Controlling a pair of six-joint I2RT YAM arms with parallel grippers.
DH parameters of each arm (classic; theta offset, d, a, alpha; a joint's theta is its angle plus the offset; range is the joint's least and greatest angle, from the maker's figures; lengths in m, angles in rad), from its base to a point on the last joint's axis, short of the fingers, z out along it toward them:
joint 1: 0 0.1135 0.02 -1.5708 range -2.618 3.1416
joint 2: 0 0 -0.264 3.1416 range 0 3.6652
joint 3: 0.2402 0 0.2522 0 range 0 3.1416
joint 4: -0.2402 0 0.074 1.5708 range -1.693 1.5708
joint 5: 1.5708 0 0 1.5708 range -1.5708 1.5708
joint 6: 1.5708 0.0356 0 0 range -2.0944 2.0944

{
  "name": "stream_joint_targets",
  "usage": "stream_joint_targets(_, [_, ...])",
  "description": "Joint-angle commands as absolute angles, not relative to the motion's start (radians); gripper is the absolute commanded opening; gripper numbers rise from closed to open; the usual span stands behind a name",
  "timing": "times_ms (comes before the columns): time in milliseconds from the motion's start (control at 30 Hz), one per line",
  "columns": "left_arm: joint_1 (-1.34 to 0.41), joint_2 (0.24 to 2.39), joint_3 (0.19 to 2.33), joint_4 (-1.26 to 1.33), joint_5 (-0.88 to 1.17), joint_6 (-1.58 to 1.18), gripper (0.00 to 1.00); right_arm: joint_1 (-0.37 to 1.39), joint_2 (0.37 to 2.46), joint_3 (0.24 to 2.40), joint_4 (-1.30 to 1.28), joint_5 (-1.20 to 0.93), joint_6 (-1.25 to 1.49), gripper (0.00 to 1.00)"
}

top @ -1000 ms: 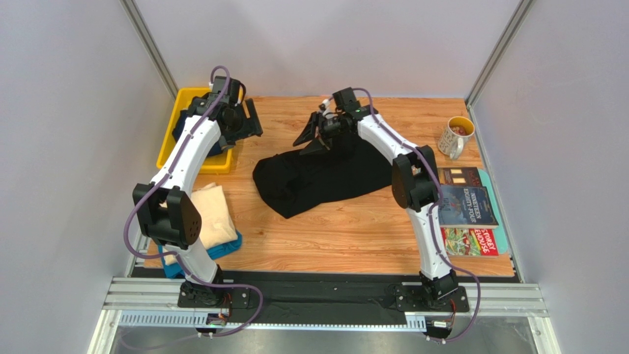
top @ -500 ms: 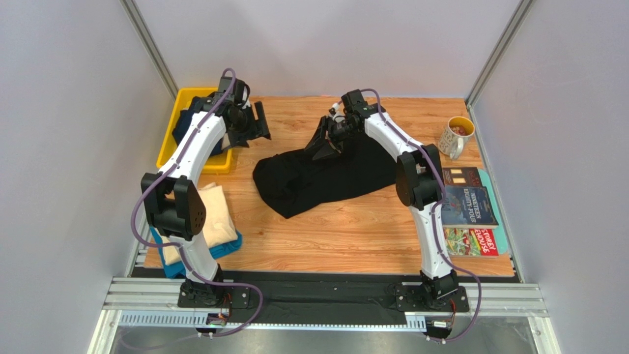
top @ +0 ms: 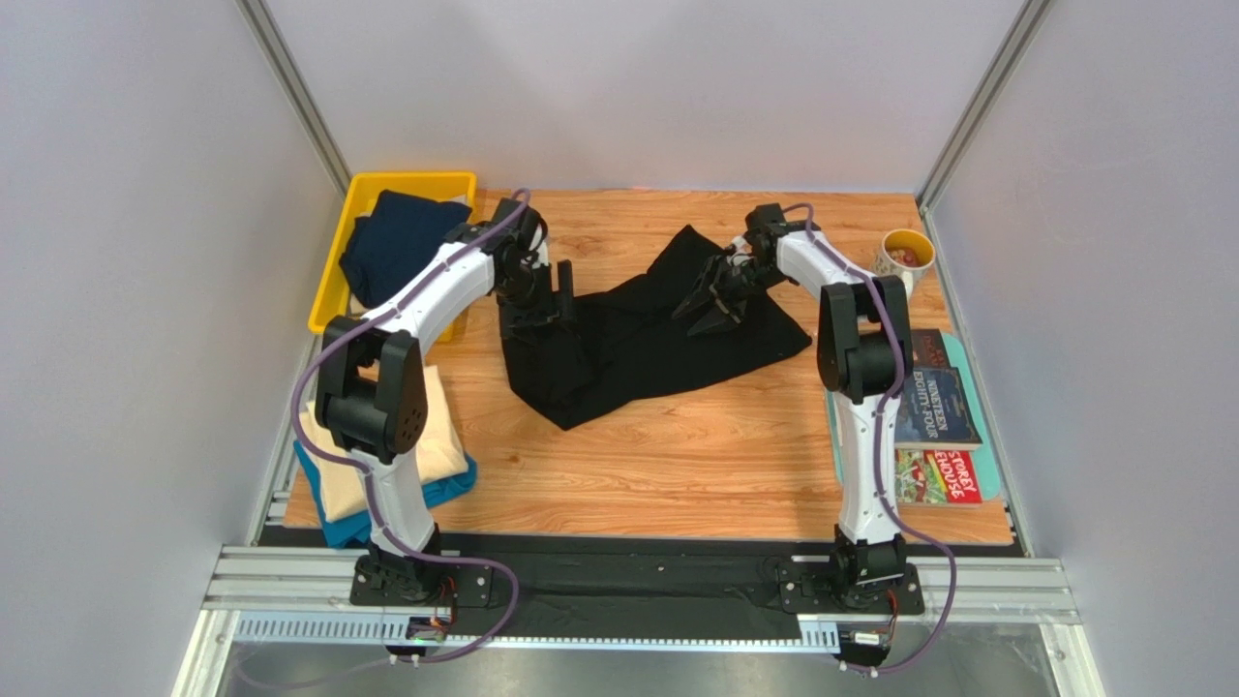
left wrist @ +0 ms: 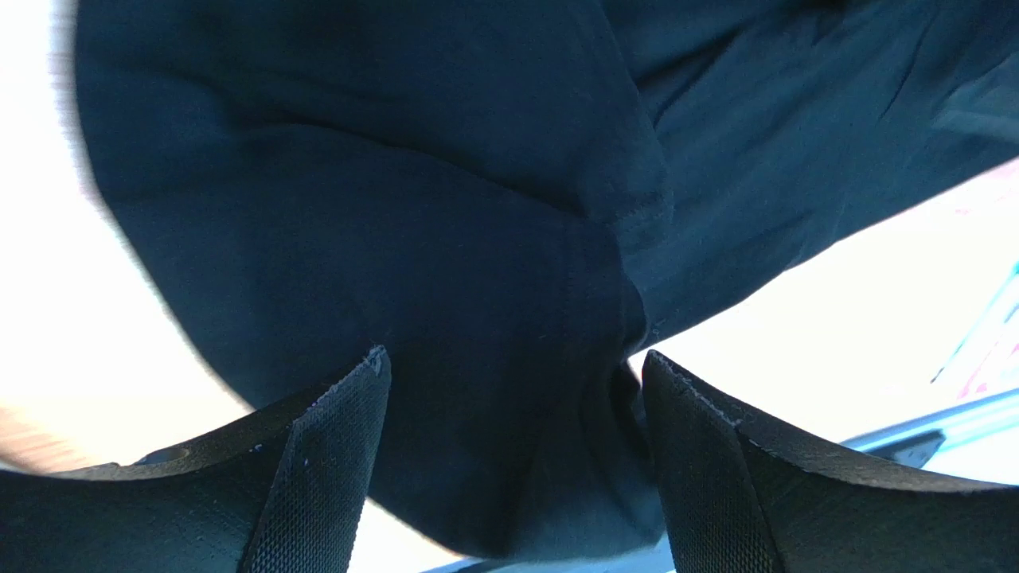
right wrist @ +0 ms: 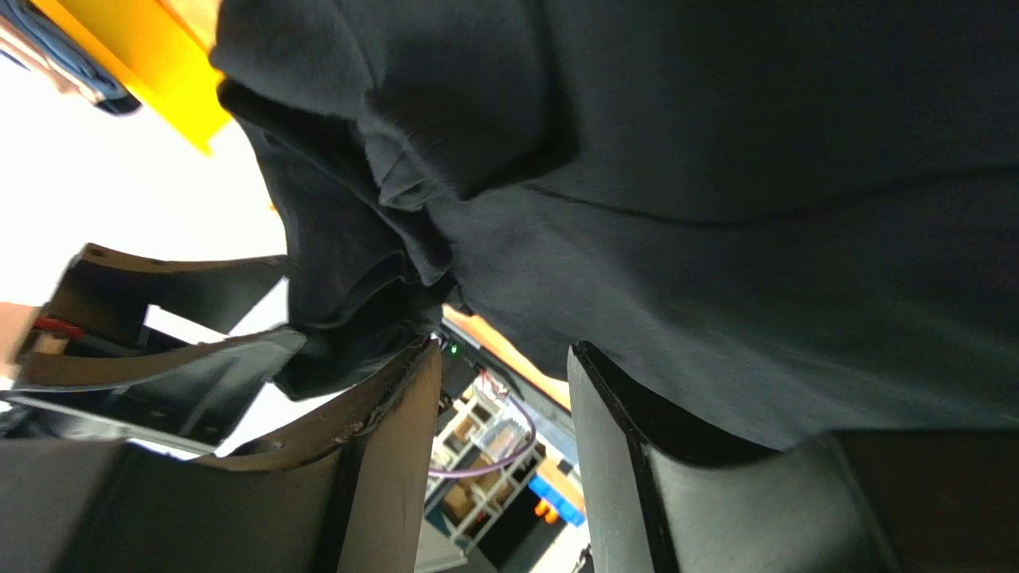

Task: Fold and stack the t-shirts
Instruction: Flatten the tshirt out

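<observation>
Claw on left (top: 562,295) is coming down to black t-shirt (top: 655,341).

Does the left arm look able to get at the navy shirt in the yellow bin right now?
Probably yes. The navy shirt lies uncovered in the open-topped yellow bin, close to the left tool, which is open and holds nothing.

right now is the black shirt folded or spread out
Spread, not folded: the black t-shirt lies rumpled across the table, bunched at its left end.
</observation>
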State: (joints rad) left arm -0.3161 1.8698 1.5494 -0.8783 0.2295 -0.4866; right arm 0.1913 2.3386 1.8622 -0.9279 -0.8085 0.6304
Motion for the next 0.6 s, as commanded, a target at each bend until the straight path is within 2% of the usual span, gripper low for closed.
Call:
stream_joint_targets(0, [-0.334, 1.916, 1.551, -0.864, 0.271, -0.468, 0.82, 0.189, 2.275, 1.890, -0.946, -0.792, 0.588, 0.49])
stream_joint_targets(367, [-0.342, 1.979, 1.503, -0.885, 0.278, -0.463, 0.78, 0.193, 2.287, 1.845, -0.951, -0.788, 0.555, 0.49])
stream_joint_targets(467, [-0.344, 1.986, 1.502, -0.891, 0.276, -0.462, 0.42, 0.193, 2.292, 1.853, -0.953, -0.792, 0.557, 0.48])
stream_joint_targets(500, [-0.344, 1.988, 1.506, -0.891, 0.276, -0.462, 0.19, 0.193, 2.292, 1.858, -0.953, -0.790, 0.555, 0.48])
stream_joint_targets(533, [-0.344, 1.988, 1.517, -0.890, 0.276, -0.462, 0.08, 0.193, 2.292, 1.861, -0.953, -0.790, 0.555, 0.48])
stream_joint_targets(567, [-0.344, 1.987, 1.526, -0.896, 0.267, -0.460, 0.00, 0.193, 2.292, 1.865, -0.953, -0.790, 0.557, 0.47])
